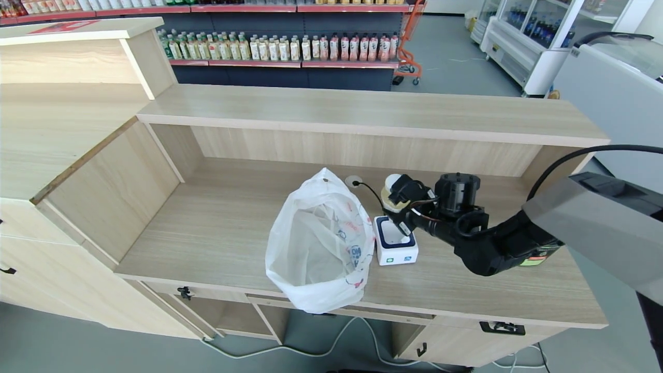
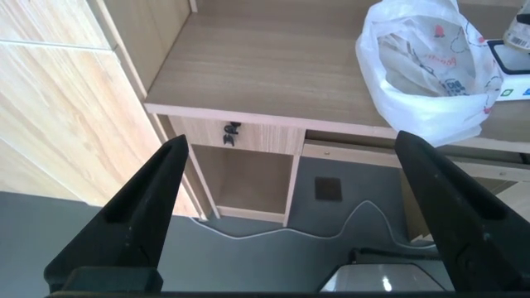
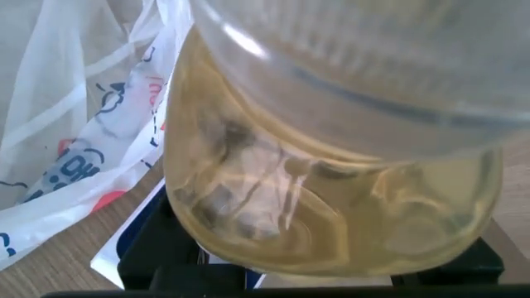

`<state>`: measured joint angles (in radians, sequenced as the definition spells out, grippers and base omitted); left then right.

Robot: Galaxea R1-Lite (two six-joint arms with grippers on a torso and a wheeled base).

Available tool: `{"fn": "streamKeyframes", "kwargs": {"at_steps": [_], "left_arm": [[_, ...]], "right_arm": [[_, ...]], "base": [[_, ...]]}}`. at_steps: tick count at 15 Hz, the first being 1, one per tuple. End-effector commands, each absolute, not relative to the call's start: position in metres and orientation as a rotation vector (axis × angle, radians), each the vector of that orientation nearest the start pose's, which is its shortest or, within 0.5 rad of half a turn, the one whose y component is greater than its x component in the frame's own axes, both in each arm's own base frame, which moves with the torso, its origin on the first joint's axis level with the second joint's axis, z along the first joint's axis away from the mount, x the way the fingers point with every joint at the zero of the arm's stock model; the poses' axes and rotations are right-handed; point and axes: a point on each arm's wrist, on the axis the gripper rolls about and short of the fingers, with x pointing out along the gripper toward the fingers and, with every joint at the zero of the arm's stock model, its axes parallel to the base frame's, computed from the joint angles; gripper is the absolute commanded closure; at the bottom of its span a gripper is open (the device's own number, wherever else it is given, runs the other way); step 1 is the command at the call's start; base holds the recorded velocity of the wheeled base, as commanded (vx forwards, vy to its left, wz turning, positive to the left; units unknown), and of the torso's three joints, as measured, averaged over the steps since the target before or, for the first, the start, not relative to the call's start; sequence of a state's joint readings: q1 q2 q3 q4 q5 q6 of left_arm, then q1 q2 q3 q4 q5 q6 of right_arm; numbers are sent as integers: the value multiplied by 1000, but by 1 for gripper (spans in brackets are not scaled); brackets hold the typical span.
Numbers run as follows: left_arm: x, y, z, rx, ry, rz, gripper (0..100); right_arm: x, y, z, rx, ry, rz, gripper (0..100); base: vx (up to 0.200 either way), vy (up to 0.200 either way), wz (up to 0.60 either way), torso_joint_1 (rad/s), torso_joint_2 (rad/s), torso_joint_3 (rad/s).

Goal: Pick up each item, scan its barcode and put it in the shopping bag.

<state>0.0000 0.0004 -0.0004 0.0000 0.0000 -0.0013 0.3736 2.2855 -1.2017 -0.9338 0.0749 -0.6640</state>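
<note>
Right pincer (image 1: 403, 210): clamped on a jar (image 3: 331, 165) of pale yellow contents.
Scanner (image 1: 396, 243): directly beneath the held jar.
Shopping bag (image 1: 318, 243): just to that pincer's left, mouth open, seemingly empty.
Left pincer (image 2: 291, 141): fingers apart, holding nothing.
Progress: scanning appears to be in hand; bagging not yet done.

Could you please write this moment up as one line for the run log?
step: scan | right gripper: shut on bottle, above scanner | left gripper: open | bag: open, beside scanner

Bag (image 1: 318, 243) on counter (image 1: 207, 228); scanner (image 1: 396, 248) just right; bottle (image 1: 387, 200) above scanner.
</note>
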Motion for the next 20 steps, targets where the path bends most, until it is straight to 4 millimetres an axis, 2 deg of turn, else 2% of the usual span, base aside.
{"fn": "streamKeyframes", "kwargs": {"at_steps": [1, 6, 16, 17, 19, 20], "left_arm": [[-23, 0, 75, -2, 0, 0, 0], [-23, 0, 75, -2, 0, 0, 0], [-23, 0, 75, -2, 0, 0, 0], [-23, 0, 75, -2, 0, 0, 0], [-23, 0, 75, -2, 0, 0, 0], [-23, 0, 75, -2, 0, 0, 0]], "right_arm": [[417, 167, 84, -713, -4, 498, 100], [424, 170, 80, -813, -66, 510, 100], [426, 170, 83, -809, -73, 505, 100], [426, 170, 85, -785, -73, 503, 100], [428, 171, 94, -632, -62, 480, 100], [431, 171, 108, -526, -69, 446, 100]], "base": [[0, 0, 0, 0, 0, 0], [0, 0, 0, 0, 0, 0], [0, 0, 0, 0, 0, 0], [0, 0, 0, 0, 0, 0], [0, 0, 0, 0, 0, 0], [0, 0, 0, 0, 0, 0]]}}
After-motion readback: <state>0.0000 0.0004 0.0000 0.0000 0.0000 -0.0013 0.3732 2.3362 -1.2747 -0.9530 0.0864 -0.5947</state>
